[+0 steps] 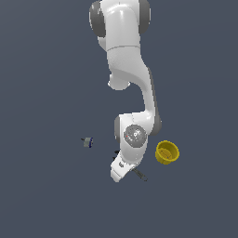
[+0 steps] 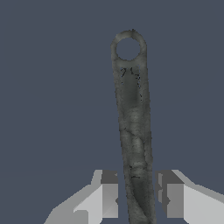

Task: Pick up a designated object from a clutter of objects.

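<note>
The scene is viewed from high above and from afar in the exterior view, looking straight down. The long dark grey metal wrench [image 2: 133, 131], shared by both views, is seen close up between the gripper [image 2: 135, 194] fingers.

The long dark grey wrench [image 2: 133, 131] is held between the gripper fingers, its ringed handle end showing, near the yellow cup [image 1: 166, 152].

The light is soft and even, with no bright spots and no dark shadows on the floor [image 1: 42, 195]. The white arm [image 1: 124, 60] shines a little. Edges look blocky and rough.
</note>
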{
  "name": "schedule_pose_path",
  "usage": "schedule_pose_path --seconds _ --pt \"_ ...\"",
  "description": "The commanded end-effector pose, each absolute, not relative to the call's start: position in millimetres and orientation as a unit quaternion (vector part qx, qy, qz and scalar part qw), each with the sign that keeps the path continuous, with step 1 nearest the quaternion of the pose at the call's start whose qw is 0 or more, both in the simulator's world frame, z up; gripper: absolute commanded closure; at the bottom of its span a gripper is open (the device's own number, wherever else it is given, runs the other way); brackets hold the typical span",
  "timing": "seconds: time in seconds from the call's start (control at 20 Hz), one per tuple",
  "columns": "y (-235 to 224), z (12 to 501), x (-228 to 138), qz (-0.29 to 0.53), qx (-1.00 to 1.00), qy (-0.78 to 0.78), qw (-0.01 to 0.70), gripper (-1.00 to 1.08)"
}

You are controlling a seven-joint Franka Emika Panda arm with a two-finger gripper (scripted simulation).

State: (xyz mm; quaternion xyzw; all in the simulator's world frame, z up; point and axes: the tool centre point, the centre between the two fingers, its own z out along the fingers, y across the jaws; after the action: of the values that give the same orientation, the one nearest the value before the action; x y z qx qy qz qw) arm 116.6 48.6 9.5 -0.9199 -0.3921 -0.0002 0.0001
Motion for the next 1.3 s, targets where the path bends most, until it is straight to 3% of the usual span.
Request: schedule_pose_path --seconds 0.0,0.65,1.25 --pt "47.4 7.5 116.6 0.0 -0.92 -0.391 0.0 1.08" --pt "39.8 24.6 117.3 0.0 -0.92 -0.392 0.0 1.08" --pt "-9.9 122.8 123.7 0.0 -0.92 -0.392 0.0 1.08"
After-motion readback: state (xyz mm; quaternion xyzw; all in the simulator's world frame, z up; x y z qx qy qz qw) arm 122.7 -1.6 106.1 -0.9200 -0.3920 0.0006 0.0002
